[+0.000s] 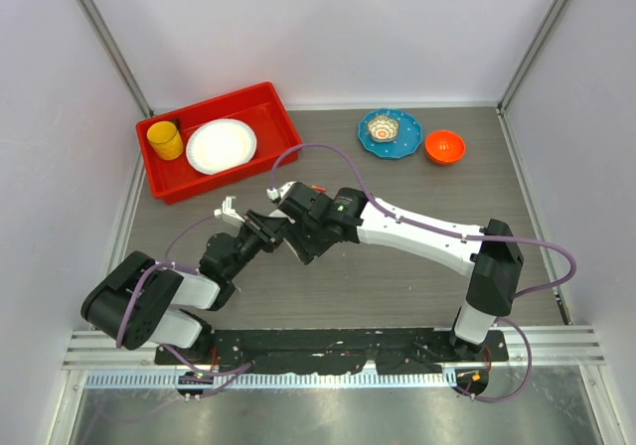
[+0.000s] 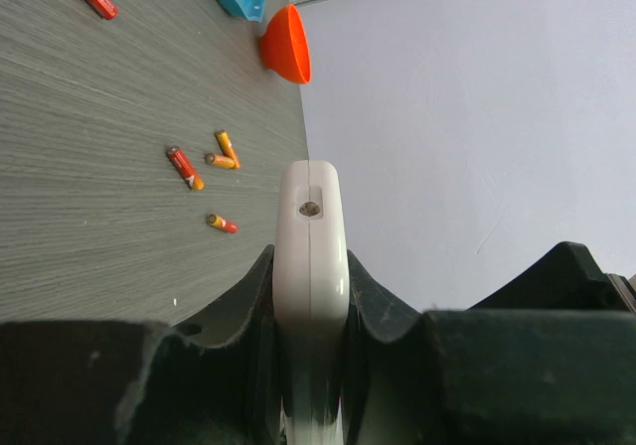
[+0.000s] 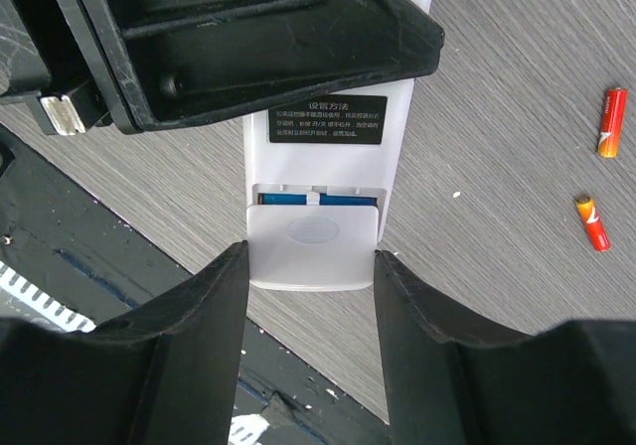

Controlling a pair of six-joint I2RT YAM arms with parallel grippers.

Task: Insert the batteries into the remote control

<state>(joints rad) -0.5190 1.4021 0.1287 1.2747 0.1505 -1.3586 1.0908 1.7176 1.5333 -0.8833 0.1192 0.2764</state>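
Note:
My left gripper is shut on the white remote control and holds it edge-on above the table. In the right wrist view the remote's white back shows its open compartment with blue batteries inside. My right gripper is shut on the small white cover piece, which partly overlaps the compartment's lower end. Loose orange-red batteries lie on the table, two of them in the right wrist view. In the top view both grippers meet mid-table.
A red tray at the back left holds a yellow cup and a white plate. A blue plate and an orange bowl stand at the back. White walls enclose the table.

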